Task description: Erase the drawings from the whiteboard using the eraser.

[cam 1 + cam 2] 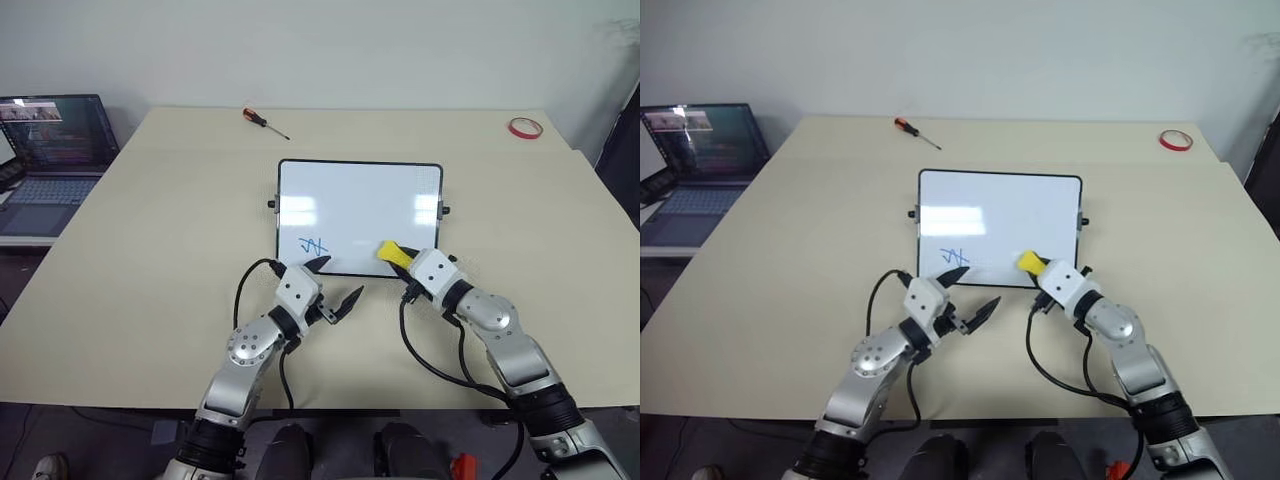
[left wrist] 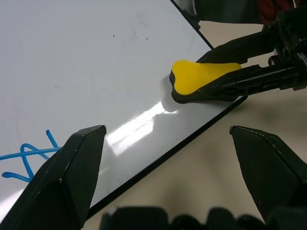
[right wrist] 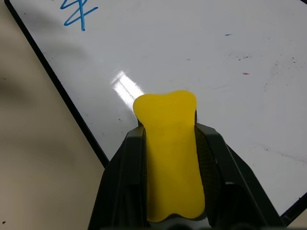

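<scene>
The pale beige tabletop (image 1: 120, 250) takes up most of the head views, with an open laptop (image 1: 50, 150) on a separate surface at the far left edge of the frame. At the centre lies the whiteboard (image 1: 360, 200), white and glossy in a thin black frame, with small black knobs on its short sides. Most of its surface is clean; the only drawing, a blue crossed zigzag, sits near its lower left corner. At the lower centre of the frame the left pincer (image 1: 334, 286) hovers just off the board's near edge, its black fingers spread apart and empty. To its right, the right pincer (image 1: 403, 268) is clamped on the eraser (image 1: 393, 254), whose yellow top faces up and whose black underside meets the board near the lower right corner, well apart from the blue mark. A red-handled screwdriver (image 1: 264, 121) lies at the upper centre of the tabletop, and a red tape ring (image 1: 524, 127) at the upper right.
</scene>
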You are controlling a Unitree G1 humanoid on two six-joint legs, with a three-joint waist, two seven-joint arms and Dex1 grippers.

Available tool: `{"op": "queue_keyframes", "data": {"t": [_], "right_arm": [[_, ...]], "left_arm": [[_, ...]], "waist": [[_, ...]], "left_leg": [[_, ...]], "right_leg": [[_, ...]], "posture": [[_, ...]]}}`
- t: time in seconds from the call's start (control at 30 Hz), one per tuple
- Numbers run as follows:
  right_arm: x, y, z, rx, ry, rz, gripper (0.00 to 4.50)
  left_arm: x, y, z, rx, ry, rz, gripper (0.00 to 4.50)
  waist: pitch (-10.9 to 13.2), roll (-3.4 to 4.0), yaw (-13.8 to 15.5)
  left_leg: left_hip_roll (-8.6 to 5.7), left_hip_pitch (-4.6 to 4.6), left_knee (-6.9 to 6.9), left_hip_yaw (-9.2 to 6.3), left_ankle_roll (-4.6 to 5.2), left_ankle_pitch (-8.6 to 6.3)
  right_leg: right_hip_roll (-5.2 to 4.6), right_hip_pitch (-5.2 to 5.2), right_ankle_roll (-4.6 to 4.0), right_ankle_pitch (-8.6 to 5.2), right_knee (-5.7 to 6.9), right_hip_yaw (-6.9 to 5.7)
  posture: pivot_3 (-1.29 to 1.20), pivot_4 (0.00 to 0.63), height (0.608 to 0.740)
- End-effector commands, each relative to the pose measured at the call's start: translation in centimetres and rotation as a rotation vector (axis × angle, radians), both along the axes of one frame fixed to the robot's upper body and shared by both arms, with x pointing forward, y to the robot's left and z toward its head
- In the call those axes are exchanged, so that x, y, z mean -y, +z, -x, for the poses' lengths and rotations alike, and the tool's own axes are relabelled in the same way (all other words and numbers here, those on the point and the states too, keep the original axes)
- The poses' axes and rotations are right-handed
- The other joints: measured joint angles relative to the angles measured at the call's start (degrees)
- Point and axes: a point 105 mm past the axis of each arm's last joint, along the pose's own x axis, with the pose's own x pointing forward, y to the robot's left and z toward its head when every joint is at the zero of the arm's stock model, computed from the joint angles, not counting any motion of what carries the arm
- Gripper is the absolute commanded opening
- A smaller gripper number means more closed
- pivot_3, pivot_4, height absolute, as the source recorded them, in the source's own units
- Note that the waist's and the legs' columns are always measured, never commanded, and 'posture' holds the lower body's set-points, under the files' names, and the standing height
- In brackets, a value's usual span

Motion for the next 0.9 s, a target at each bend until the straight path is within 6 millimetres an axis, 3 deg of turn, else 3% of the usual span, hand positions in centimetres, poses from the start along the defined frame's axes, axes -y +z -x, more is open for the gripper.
{"op": "queue_keyframes", "data": {"t": [0.03,0.3,0.57,0.77,0.9], "right_arm": [[3.2,-1.0,-0.7,-0.051,-0.13,0.051,1.08],[5.6,-1.9,0.3,-0.111,-0.169,0.141,1.08],[7.6,-2.9,1.8,-0.181,-0.185,0.199,1.08],[7.7,-2.1,2.0,-0.167,-0.195,0.171,1.08],[5.9,0.1,2.3,-0.117,-0.148,0.034,1.08]], "left_arm": [[0.6,1.1,0.1,0.043,-0.018,0.021,4.5],[1.0,1.1,0.2,0.038,-0.026,0.031,4.5],[0.6,1.0,0.2,0.037,-0.016,0.03,4.5],[0.8,1.0,0.2,0.036,-0.022,0.031,4.5],[0.7,1.0,0.1,0.039,-0.025,0.028,4.5]], "waist": [[0.0,-0.02,0.1],[0.0,-0.03,0.3],[0.0,-0.05,0.3],[0.0,-0.08,0.3],[0.1,-0.11,0.3]], "left_leg": [[-0.01,0.03,0.0,-0.01,0.0,0.0],[-0.09,0.82,-0.05,-0.17,0.02,-0.01],[-0.07,0.86,-0.05,-0.2,0.02,-0.01],[-0.07,0.87,-0.05,-0.22,0.02,-0.01],[-0.06,0.87,-0.09,-0.25,0.02,-0.02]], "right_leg": [[-0.01,0.04,0.0,0.0,0.0,0.0],[-0.06,1.09,0.01,0.0,-0.44,-0.06],[-0.06,1.22,0.05,0.01,-0.62,-0.07],[-0.06,1.36,0.08,0.03,-0.8,-0.11],[-0.06,1.35,0.08,0.03,-0.83,-0.09]], "posture": [[0.0,0.15,0.74],[0.0,0.15,0.74],[0.0,0.15,0.74],[0.0,0.15,0.74],[0.0,0.15,0.74]]}}
